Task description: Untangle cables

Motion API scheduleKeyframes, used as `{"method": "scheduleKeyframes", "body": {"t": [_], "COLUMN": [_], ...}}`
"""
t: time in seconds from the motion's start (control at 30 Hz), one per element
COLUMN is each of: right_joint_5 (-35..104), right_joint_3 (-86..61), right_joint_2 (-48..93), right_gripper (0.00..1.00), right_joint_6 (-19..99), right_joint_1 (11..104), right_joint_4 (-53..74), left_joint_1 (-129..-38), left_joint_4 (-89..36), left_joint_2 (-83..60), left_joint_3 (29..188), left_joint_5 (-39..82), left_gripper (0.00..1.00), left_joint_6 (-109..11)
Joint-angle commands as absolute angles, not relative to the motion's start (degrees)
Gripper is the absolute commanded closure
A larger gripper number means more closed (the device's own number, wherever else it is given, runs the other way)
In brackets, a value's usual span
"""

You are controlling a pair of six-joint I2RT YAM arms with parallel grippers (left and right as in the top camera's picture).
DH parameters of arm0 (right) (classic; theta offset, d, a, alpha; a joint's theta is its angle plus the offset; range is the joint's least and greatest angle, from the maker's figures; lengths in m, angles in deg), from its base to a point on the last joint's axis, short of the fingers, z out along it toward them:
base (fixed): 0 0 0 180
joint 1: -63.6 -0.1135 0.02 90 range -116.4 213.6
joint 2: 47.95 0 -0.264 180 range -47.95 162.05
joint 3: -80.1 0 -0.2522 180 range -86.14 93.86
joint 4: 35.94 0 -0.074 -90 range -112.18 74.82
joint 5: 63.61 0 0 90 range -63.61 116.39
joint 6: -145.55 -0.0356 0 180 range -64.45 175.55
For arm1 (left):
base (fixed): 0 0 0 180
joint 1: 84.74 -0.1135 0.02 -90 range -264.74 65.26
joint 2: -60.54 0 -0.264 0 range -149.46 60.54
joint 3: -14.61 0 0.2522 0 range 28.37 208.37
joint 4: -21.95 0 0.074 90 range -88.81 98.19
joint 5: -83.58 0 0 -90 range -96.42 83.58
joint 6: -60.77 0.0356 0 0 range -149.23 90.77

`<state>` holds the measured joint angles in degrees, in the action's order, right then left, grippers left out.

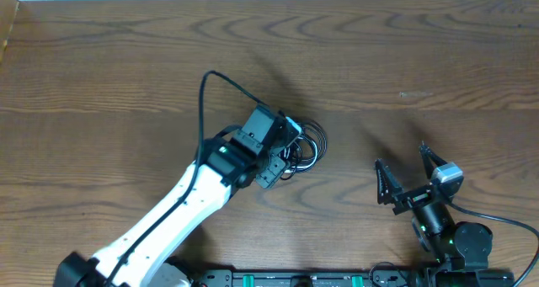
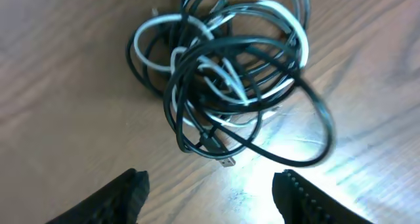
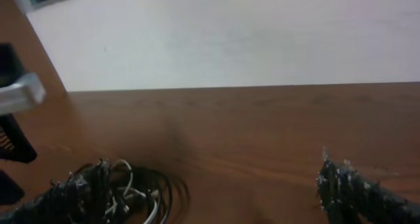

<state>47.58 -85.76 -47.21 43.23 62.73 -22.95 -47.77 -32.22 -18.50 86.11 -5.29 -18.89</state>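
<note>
The cables (image 2: 223,86) lie knotted on the bench (image 1: 126,68), right beneath the left hand (image 2: 210,184), which hovers open and empty. The right hand (image 1: 406,176), spread wide, sits at the bundle's four o'clock. Untangling seems barely begun; next, pinch one outer loop.

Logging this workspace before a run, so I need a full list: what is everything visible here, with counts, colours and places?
cables: one tangled bundle, several black and one white, near the table's middle, below the left gripper.
table: one, brown wood, fills the overhead view.
pale surface: one, white, beyond the table's far edge.
left gripper: one, black on a white arm, open above the bundle, holding nothing.
right gripper: one, black, open, off to the bundle's right, apart from it.
</note>
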Motion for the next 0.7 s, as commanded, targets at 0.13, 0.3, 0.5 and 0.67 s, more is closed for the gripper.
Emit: {"method": "scheduleKeyframes", "body": {"t": [0.13,0.3,0.5,0.67], "right_joint_5": [47.21,46.18,46.01,46.03], "right_joint_3": [-85.32,-85.32,-85.32,-85.32], "right_joint_2": [-47.46,-47.46,-47.46,-47.46], "right_gripper": [0.01,0.01,0.01,0.01], "right_joint_6": [45.79,44.11,38.95,37.7], "right_joint_1": [63.52,63.52,63.52,63.52], "right_joint_4": [-23.96,-23.87,-23.85,-23.85], "left_joint_1": [-47.74,-47.79,-47.79,-47.79], "left_joint_4": [-30.12,-29.27,-28.52,-27.87], "left_joint_2": [-22.9,-22.96,-24.14,-25.54], "left_joint_3": [85.6,85.58,84.69,83.83], "left_joint_5": [-7.33,-7.35,-7.57,-7.59], "left_gripper": [0.23,0.23,0.23,0.23], "left_joint_6": [-25.2,-25.27,-25.22,-24.9]}}
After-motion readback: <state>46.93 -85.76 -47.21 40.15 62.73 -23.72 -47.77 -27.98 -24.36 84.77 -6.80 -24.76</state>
